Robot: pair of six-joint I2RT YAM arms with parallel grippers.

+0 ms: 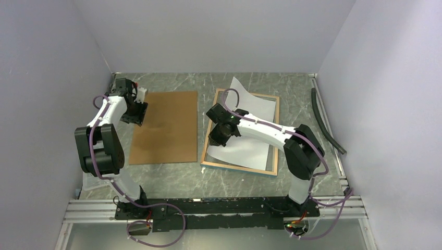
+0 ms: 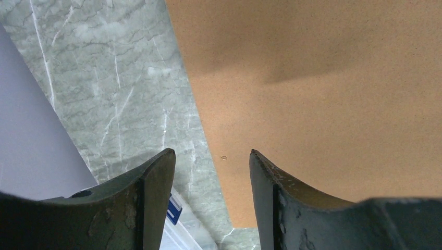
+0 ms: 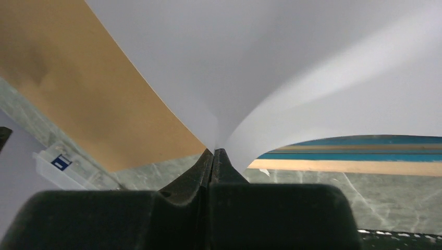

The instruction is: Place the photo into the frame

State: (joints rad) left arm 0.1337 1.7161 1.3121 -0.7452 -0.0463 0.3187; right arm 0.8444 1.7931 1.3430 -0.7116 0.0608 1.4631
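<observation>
Right gripper [image 3: 213,151] pinches the white-backed paper photo [image 1: 250,107] by its edge, holding it over the wood-edged rectangular frame [image 1: 237,167], apparently for seating; left gripper [image 2: 211,154] stands open, empty.

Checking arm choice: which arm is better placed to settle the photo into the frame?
Right. The right gripper is shut on the photo, over the frame; the left gripper hangs open above the board.
</observation>
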